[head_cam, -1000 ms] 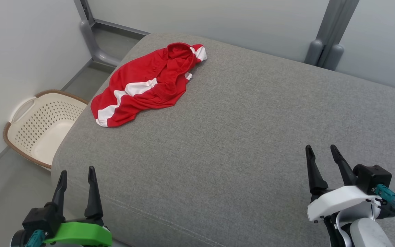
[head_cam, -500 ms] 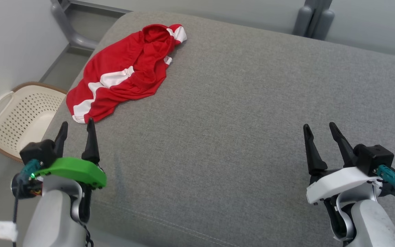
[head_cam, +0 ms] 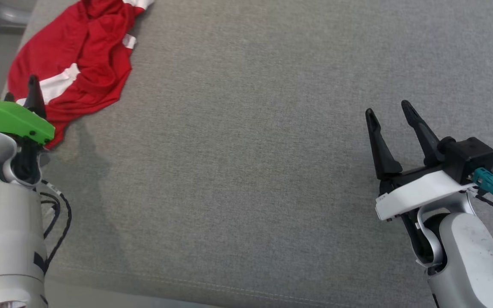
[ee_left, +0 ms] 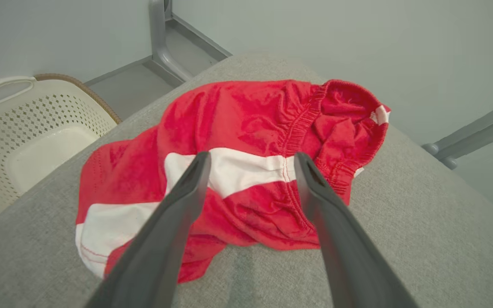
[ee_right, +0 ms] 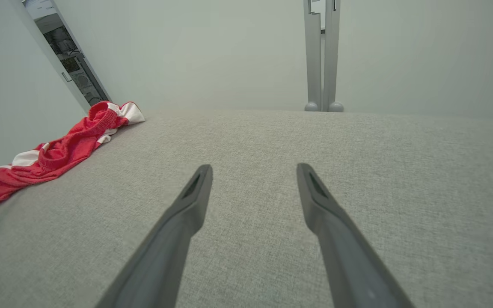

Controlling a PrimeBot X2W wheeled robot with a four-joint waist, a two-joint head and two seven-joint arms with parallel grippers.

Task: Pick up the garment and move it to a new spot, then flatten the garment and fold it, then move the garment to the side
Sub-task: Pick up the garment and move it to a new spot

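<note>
Left gripper has advanced to near edge of red-and-white garment — fingers apart, holding nothing. Right gripper also spread, above grey cushion, well apart from garment.

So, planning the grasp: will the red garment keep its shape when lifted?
Probably not: the red garment lies crumpled in soft folds, so it would likely droop. The fabric looks thin, so probably light and easily dragged.

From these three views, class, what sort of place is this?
Probably a laundry-folding test bay: a red-and-white garment lies crumpled on a grey padded surface; a perforated laundry basket stands on the floor beside it.
</note>
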